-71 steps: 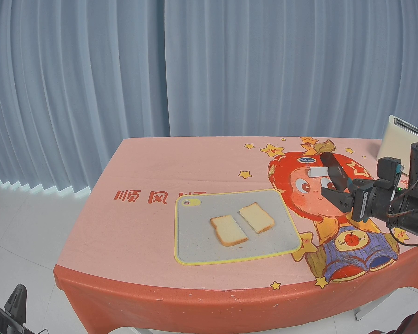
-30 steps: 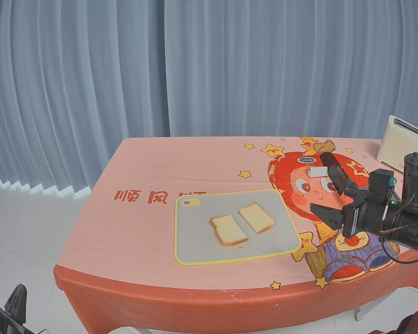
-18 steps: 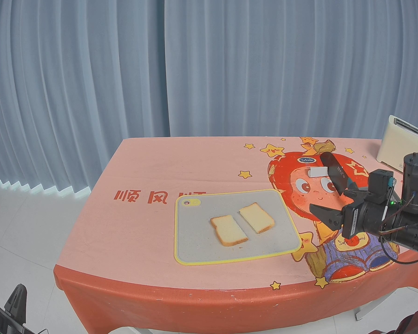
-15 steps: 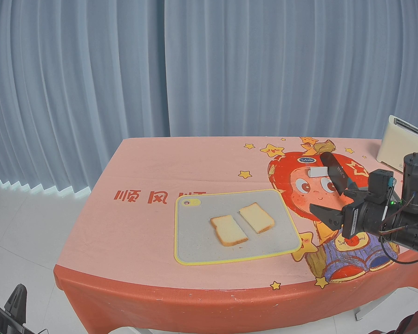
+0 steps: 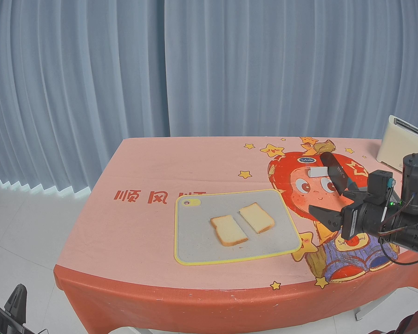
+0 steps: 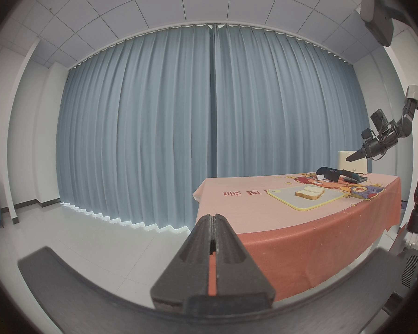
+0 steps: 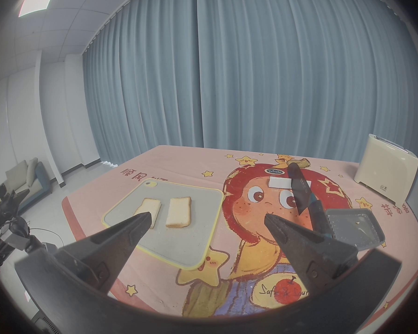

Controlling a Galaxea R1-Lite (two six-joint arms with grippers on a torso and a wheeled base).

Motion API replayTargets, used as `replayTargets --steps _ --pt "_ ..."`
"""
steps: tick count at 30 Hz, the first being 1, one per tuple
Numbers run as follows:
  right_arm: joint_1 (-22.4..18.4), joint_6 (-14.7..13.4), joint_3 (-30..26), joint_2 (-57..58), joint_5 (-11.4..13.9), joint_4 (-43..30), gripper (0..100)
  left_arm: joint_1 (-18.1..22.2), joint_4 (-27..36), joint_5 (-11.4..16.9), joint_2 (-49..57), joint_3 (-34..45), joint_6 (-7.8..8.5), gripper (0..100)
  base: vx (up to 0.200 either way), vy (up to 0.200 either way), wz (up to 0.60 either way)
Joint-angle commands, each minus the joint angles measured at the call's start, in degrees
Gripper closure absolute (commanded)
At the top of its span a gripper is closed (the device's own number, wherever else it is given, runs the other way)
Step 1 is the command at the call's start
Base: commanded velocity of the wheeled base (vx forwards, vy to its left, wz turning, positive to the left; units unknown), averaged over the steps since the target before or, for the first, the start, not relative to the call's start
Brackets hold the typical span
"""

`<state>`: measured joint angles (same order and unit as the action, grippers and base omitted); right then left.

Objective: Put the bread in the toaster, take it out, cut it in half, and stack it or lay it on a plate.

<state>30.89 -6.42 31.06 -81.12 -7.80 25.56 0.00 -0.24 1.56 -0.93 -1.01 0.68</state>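
Cloth (image 5: 162, 163) in pink was seen covering the table to its edges. One cutting board (image 5: 195, 237) was laid near the front edge, its long side running left to right, and a broad stretch of open cloth was left behind it and to its left. Two bread halves (image 5: 229, 230) (image 5: 257, 217) were counted on the board, flat, side by side and parted by a narrow gap; the long axis of each was pointed from far left to near right in the head view. One knife (image 5: 335, 172) was laid to the right of the board, with its dark blade directed toward the far edge. One grey tray (image 7: 357, 230) was found by the knife's handle, and one toaster (image 5: 401, 144) was stood upright at the far right edge. The right gripper (image 5: 327, 212) was held above the cloth between board and knife, its fingers spread wide and nothing gripped. The left gripper (image 6: 212, 219) was held low, well apart from the table, its fingers pressed together.
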Motion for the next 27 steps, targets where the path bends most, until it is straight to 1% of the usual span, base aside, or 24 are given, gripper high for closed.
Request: replayTargets --steps 1,4,8,12,15,20,22,27 --pt "0.57 -0.08 -0.21 -0.09 -0.02 0.01 0 0.00 -0.02 0.02 0.93 1.01 0.02 100 0.000 0.000 0.00" --pt "0.75 -0.08 -0.21 -0.18 -0.02 0.10 0 0.00 -0.02 0.02 0.93 1.01 0.02 100 0.000 0.000 0.00" --pt "2.77 -0.17 0.49 -1.24 -0.11 0.10 0 0.00 -0.02 0.02 0.93 1.01 0.02 100 0.000 0.000 0.00" --pt "4.00 -0.08 1.90 -3.87 -1.78 0.10 0 0.00 -0.02 0.02 0.93 1.01 0.02 100 0.000 0.000 0.00" --pt "4.53 -0.08 2.86 -5.90 -2.13 0.01 0 0.00 -0.02 0.02 0.93 1.01 0.02 100 0.000 0.000 0.00" --pt "4.35 0.10 6.38 -9.94 -2.22 0.01 0 0.00 -0.02 0.02 0.93 1.01 0.02 100 0.000 0.000 0.00" --pt "3.91 0.54 7.52 -11.96 -1.51 0.72 0 0.00 -0.02 0.02 0.93 1.01 0.02 100 0.000 0.000 0.00" --pt "3.56 0.54 10.60 -16.88 -1.51 0.54 0 0.00 -0.02 0.02 0.93 1.01 0.02 100 0.000 0.000 0.00"
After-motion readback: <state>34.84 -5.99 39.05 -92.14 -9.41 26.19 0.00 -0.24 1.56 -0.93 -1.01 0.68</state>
